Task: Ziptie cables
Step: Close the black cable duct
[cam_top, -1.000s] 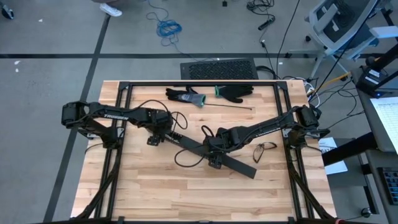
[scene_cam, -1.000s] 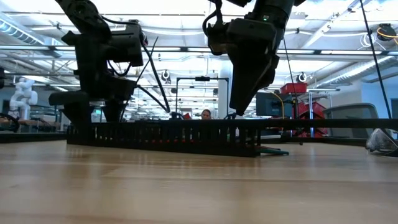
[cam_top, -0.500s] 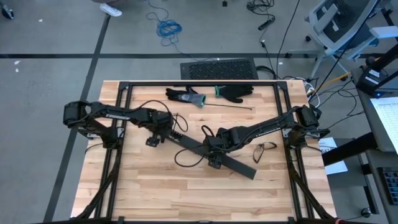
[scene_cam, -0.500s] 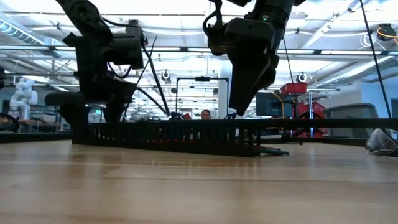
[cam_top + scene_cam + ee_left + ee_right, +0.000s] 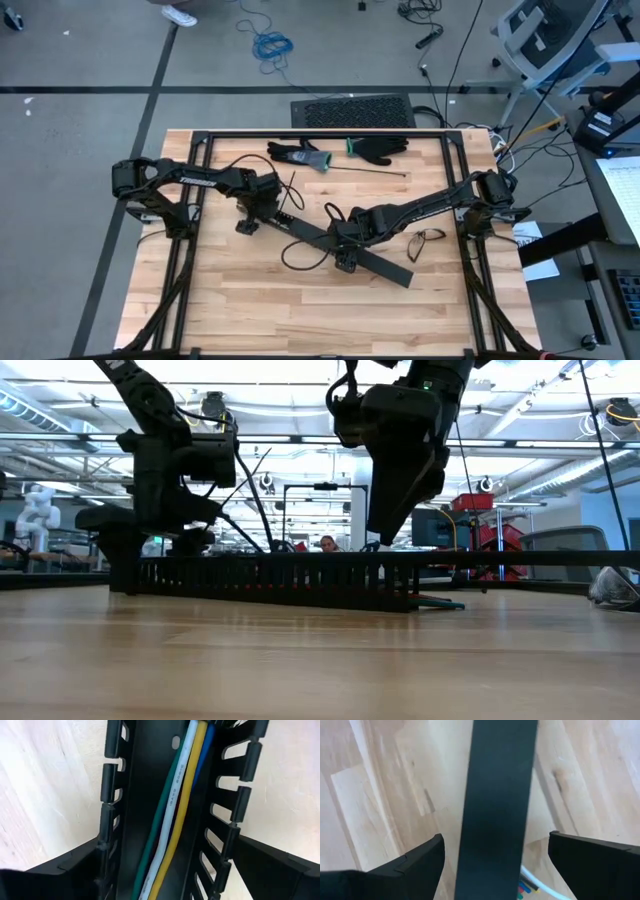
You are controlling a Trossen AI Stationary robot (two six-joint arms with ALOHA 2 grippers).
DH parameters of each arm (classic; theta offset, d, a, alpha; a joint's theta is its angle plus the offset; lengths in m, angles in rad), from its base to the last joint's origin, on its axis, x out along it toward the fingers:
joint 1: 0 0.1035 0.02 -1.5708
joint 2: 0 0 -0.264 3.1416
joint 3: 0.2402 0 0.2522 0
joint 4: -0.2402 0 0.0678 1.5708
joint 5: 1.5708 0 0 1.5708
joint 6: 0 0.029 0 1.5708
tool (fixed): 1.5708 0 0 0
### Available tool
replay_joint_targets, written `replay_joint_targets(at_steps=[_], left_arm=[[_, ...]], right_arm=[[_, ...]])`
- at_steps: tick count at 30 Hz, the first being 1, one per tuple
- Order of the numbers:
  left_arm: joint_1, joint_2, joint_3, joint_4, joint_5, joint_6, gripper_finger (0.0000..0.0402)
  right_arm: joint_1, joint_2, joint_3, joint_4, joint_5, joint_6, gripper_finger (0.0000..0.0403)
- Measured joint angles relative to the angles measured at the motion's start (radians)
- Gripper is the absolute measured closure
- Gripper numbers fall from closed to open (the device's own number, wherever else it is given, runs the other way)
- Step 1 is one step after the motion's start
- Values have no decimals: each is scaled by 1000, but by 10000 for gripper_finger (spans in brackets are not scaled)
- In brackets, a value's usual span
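Across the table (image 5: 300,310): a wooden top inside a black frame, both arms reaching toward its middle.
Duct (image 5: 385,268): a long black slotted duct lying diagonally, from near the left gripper down toward the right-hand front part of the table; the stretch seen in the right wrist view looks smooth and flat on top, perhaps a cover, though I cannot tell.
Left gripper (image 5: 262,211): low over the duct's upper-left end, fingers (image 5: 60,870) spread wide on either side of the slotted walls — gripping nothing.
Right gripper (image 5: 346,248): over the middle of the duct, fingers (image 5: 410,862) spread wide on either side of the dark strip — holding nothing.
Cables (image 5: 172,815): green, white, yellow and blue wires running side by side inside the duct channel, with a hint of red beneath; their cut ends (image 5: 525,890) peep out beside the duct near the right gripper.
Gloves (image 5: 300,155): two dark gloves near the far edge, well apart from the work.
Zip tie (image 5: 365,173): a thin dark strip, probably another tie, lying loose just in front of the gloves, untouched.
Eyeglasses (image 5: 425,238): near the right edge.
Progress: early, by my judgement — the wires sit in the duct, but no tie shows around them; a thin black tie already stands up from the duct beside the left gripper, looping and cinching it remain.
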Motion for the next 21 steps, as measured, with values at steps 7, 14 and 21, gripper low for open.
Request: replay_joint_targets(at_steps=[7, 14, 21], left_arm=[[0, 0, -2, 7, 12, -6, 104], [-3, 2, 18, -4, 24, -50, 158], [-42, 4, 23, 64, 52, -337, 163]], right_arm=[[34, 0, 0, -3, 0, 6, 69], [60, 0, 0, -10, 0, 55, 69], [71, -24, 0, -30, 60, 79, 69]])
